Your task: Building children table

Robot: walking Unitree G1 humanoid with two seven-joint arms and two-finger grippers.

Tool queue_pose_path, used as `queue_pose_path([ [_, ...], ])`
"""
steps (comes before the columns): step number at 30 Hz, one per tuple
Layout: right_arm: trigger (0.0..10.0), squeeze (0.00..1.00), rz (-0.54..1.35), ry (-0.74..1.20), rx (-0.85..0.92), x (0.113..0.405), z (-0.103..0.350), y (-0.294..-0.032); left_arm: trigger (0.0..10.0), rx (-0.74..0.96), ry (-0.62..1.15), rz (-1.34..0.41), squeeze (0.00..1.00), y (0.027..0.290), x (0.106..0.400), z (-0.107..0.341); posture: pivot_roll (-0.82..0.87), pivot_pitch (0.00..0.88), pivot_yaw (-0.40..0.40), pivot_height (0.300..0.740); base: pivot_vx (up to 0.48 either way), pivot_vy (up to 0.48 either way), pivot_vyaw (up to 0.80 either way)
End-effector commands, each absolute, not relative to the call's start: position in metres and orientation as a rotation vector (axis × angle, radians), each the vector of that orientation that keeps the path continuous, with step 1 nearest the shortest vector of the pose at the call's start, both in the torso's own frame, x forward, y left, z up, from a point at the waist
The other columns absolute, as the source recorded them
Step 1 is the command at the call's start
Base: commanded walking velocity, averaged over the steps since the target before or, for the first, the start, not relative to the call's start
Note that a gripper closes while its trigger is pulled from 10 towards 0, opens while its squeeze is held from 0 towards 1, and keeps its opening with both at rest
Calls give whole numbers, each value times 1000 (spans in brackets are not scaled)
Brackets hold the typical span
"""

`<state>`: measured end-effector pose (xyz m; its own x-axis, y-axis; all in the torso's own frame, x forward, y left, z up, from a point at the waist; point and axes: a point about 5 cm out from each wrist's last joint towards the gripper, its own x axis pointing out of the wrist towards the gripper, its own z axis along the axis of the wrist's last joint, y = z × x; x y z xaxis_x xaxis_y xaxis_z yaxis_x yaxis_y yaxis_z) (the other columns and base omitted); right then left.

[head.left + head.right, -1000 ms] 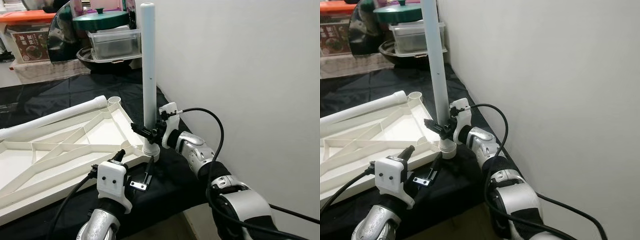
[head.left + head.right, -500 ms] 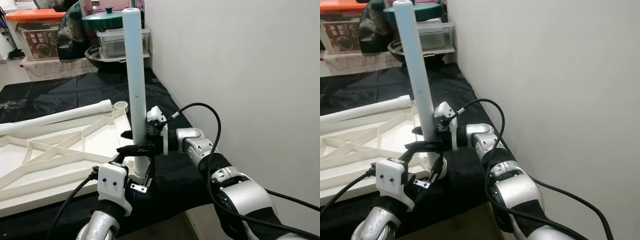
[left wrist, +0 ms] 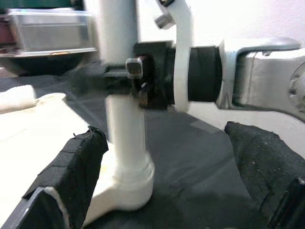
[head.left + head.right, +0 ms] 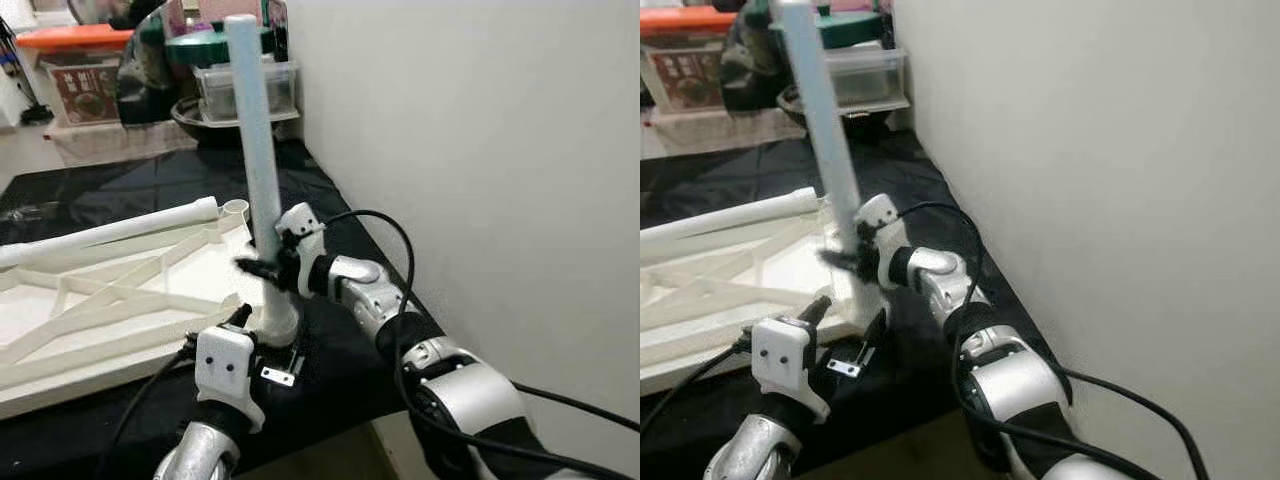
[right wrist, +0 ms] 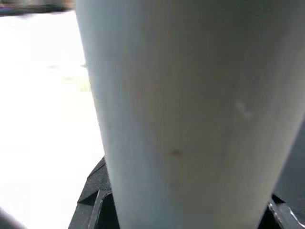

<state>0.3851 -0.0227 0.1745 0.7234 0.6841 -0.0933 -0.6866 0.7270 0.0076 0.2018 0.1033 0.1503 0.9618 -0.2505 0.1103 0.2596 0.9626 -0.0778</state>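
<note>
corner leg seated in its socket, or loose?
In the socket, tilted. The white leg runs down into the tabletop's corner socket and leans away from the wall. The right gripper clamps it. Full seating: cannot tell.

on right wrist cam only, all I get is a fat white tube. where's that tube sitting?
Observer: The table leg stands in the corner socket of the upturned white tabletop, leaning slightly.
Operator: left arm doing anything?
Observer: The left gripper is open, low in front of the socket, not touching the leg.
Operator: other legs on?
Observer: One more leg lies flat along the tabletop's far edge.
</note>
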Motion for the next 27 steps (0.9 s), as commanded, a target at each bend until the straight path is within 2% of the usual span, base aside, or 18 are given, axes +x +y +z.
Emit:
queue_pose_path([
  [1,0,0,522,203,-20,391,157,-43,10000,-84,-90,-244,0,105,201,147,9,0,-18,740,0,0,0],
  [2,0,0,522,203,-20,391,157,-43,10000,-84,-90,-244,0,105,201,147,9,0,-18,740,0,0,0],
  [4,0,0,221,227,58,395,152,-61,10000,-83,-89,-240,0,106,201,147,-4,0,-19,740,0,0,0],
  [6,0,0,221,227,58,395,152,-61,10000,-83,-89,-240,0,106,201,147,-4,0,-19,740,0,0,0],
  [8,0,0,-67,267,164,392,142,-76,10000,-83,-88,-242,0,106,202,146,-6,0,-14,740,0,0,0],
  [13,0,0,-131,275,186,390,139,-77,10000,-83,-87,-242,0,105,202,146,-6,0,-14,740,0,0,0],
  [14,0,0,-150,268,200,389,141,-71,10000,-84,-87,-244,0,105,202,146,-8,0,-14,740,0,0,0],
  [15,1529,0,-119,254,239,388,145,-61,10000,-85,-87,-246,0,105,202,145,-11,0,-16,740,0,0,0],
  [17,1529,0,-119,254,239,388,145,-61,10000,-85,-87,-246,0,105,202,145,-11,0,-16,740,0,0,0],
  [18,10000,0,-73,228,254,388,150,-53,10000,-85,-86,-247,0,105,202,145,-11,0,-16,740,0,0,0],
  [19,10000,0,-73,228,254,388,150,-53,10000,-85,-86,-247,0,105,202,145,-11,0,-16,740,0,0,0],
  [20,10000,0,67,118,259,388,163,-41,10000,-86,-83,-246,0,105,202,144,-13,0,-15,740,0,0,0],
  [23,10000,0,110,81,245,388,166,-38,10000,-85,-82,-246,0,105,202,144,-13,0,-15,740,0,0,0],
  [24,10000,788,149,44,227,387,168,-37,10000,-86,-83,-245,0,105,202,144,-13,0,-15,740,0,0,0],
  [25,10000,788,149,44,227,387,168,-37,10000,-86,-83,-245,0,105,202,144,-13,0,-15,740,0,0,0],
  [26,10000,1000,249,8,228,385,167,-37,10000,-86,-83,-246,0,104,202,145,-16,0,-12,740,0,0,0],
  [27,10000,1000,290,3,231,384,166,-36,10000,-86,-83,-246,0,104,202,145,-16,0,-12,740,0,0,0],
])
